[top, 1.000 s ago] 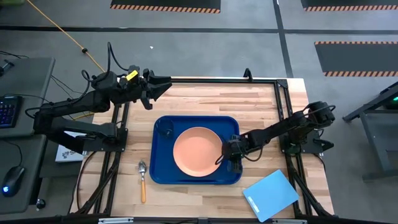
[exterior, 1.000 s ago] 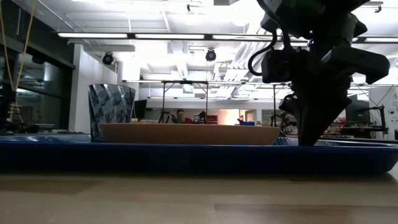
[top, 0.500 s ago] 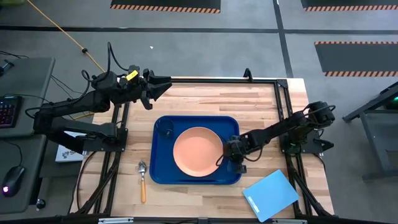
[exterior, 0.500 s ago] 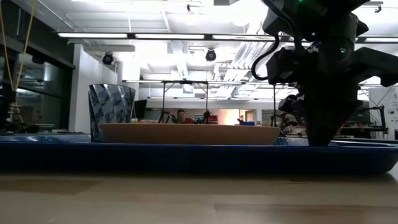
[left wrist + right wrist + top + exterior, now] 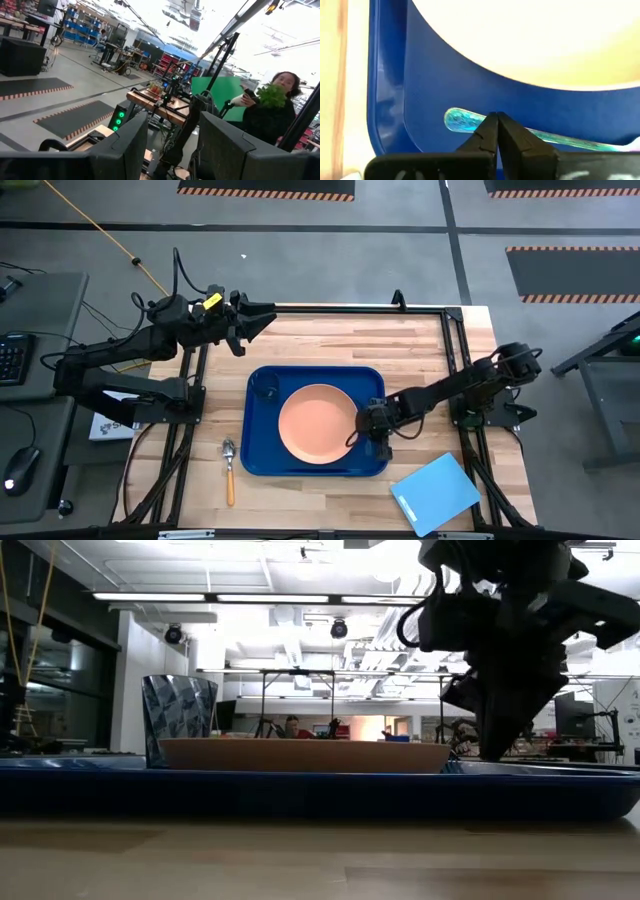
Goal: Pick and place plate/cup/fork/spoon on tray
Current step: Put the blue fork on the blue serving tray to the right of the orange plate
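The dark-blue tray (image 5: 262, 465) lies mid-table. On it rest the salmon-pink plate (image 5: 316, 423) and, at its far left corner, the dark cup (image 5: 266, 389). The fork (image 5: 460, 121) lies flat on the tray floor beside the plate, at the tray's right side; in the high view my right arm hides it. My right gripper (image 5: 496, 117) is shut, pointing down over the fork's bluish handle (image 5: 495, 752). The orange-handled spoon (image 5: 229, 470) lies on the table left of the tray. My left gripper (image 5: 268, 315) is open and empty at the far left. My right gripper's shut fingertips (image 5: 487, 127) stand over the fork's handle near its free end (image 5: 470, 122), coming from above. I cannot tell whether they touch it. The fork lies flat on the tray floor.
A light-blue flat board (image 5: 435, 492) lies at the table's near right corner. A black frame (image 5: 455, 360) runs along the table's edges. A person holding greenery (image 5: 272, 107) shows in the room beyond the table.
My right gripper has turned about over the tray's right side, and its tip has risen a little above the tray floor. The plate, cup and spoon have kept still.
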Tool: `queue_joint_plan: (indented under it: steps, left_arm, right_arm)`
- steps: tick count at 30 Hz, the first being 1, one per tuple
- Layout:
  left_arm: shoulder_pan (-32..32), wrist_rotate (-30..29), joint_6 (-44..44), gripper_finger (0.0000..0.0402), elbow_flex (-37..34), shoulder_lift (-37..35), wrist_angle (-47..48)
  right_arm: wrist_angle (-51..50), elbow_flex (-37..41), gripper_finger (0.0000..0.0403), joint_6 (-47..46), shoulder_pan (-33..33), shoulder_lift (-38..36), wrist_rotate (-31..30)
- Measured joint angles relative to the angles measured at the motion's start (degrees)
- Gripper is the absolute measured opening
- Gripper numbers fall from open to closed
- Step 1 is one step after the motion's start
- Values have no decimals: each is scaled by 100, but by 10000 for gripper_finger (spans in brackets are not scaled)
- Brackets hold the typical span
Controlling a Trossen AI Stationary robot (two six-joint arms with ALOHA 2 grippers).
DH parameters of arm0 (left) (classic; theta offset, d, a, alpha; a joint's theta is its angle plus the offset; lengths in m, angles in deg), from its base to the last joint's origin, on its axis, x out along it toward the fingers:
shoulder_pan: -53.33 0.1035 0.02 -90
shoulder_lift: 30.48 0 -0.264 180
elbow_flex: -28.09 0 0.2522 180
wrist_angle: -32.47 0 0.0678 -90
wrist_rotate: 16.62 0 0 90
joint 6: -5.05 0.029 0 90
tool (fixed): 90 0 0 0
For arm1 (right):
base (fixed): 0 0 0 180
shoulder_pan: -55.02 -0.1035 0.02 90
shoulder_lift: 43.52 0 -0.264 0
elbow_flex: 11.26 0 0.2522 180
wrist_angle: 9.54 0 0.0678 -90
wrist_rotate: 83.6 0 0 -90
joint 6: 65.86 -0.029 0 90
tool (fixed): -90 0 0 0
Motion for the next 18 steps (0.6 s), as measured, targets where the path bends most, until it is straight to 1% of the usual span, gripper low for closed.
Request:
queue_joint_plan:
  steps: [3, 10, 18]
  left_arm:
    - [0, 0, -1, 172, 0, 0, 18]
    - [0, 0, -1, 172, 0, -2, 42]
    - [0, 1, -3, 172, 0, 0, 117]
  right_arm:
    - [45, -1, 0, -254, -109, 128, -140]
    - [564, -3, 0, -663, -283, 373, -148]
    - [645, -3, 0, -756, -429, 513, -139]
